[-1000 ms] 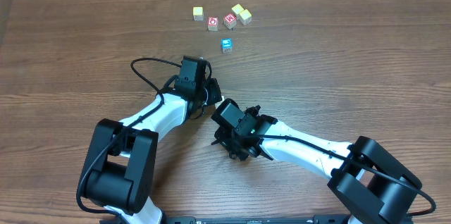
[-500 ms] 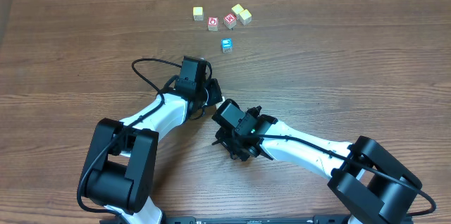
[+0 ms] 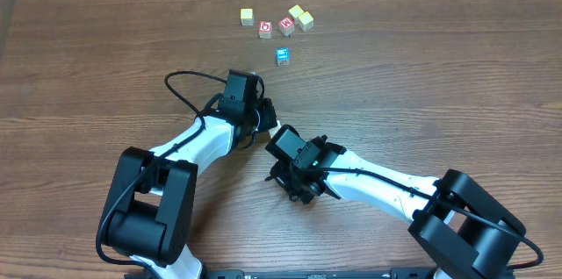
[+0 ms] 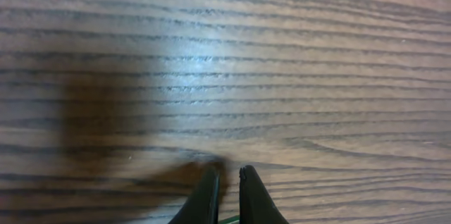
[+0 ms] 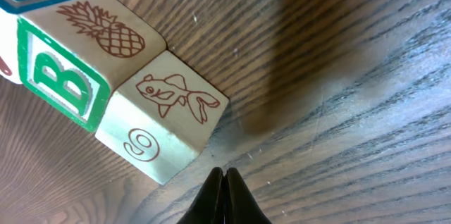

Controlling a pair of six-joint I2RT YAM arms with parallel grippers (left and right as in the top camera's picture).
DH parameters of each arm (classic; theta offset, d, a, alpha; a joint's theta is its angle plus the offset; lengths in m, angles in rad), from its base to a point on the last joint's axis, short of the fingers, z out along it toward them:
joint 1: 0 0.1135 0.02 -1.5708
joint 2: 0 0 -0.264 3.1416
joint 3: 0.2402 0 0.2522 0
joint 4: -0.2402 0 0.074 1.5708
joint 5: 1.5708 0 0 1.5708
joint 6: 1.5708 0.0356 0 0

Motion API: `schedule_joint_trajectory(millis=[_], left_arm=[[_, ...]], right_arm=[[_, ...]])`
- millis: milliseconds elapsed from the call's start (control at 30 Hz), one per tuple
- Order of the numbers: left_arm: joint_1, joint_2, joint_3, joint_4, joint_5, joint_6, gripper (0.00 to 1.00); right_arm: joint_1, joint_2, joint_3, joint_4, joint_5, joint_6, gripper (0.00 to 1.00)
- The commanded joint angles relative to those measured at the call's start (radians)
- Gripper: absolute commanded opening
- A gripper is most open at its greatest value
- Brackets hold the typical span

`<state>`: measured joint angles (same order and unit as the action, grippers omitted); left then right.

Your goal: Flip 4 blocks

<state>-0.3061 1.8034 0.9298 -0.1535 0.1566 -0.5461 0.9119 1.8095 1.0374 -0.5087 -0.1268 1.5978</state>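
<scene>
A pale cream wooden block bearing a pineapple and green B (image 5: 77,55) was pictured touching a goldfish-printed cream block (image 5: 165,115) on the wooden table (image 5: 352,111), just beyond the empty, closed right gripper (image 5: 224,182); the left gripper (image 4: 227,179) was closed too. Flips completed could not be judged.

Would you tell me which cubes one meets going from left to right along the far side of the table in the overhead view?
Lone yellowish cube, red-faced cube, second red-faced cube, rightmost yellowish cube. The blue-faced cube is nearer the robot and the other yellowish cube overlaps these, so I leave them out.
</scene>
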Motion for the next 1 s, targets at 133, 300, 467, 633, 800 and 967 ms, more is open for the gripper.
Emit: schedule_joint_trajectory(millis=[133, 300, 467, 633, 800, 967], left_arm=[[0.053, 0.010, 0.132, -0.077, -0.006, 0.030, 0.04], [0.105, -0.006, 0.276, -0.293, -0.006, 0.030, 0.04], [0.123, -0.008, 0.408, -0.540, -0.007, 0.040, 0.04], [0.122, -0.002, 0.417, -0.653, -0.011, 0.068, 0.04], [0.122, 0.018, 0.377, -0.663, -0.010, 0.066, 0.04], [0.115, 0.030, 0.335, -0.656, -0.010, 0.051, 0.04]], right_arm=[[-0.010, -0.045, 0.044, -0.013, -0.006, -0.219, 0.04], [-0.056, -0.128, 0.111, -0.142, 0.038, -0.452, 0.04], [-0.159, -0.167, 0.151, -0.213, 0.024, -0.669, 0.04], [-0.248, -0.144, 0.148, -0.199, 0.021, -0.776, 0.04], [-0.259, -0.069, 0.148, -0.108, 0.021, -0.901, 0.04], [-0.259, 0.015, 0.148, -0.067, 0.021, -0.953, 0.04]])
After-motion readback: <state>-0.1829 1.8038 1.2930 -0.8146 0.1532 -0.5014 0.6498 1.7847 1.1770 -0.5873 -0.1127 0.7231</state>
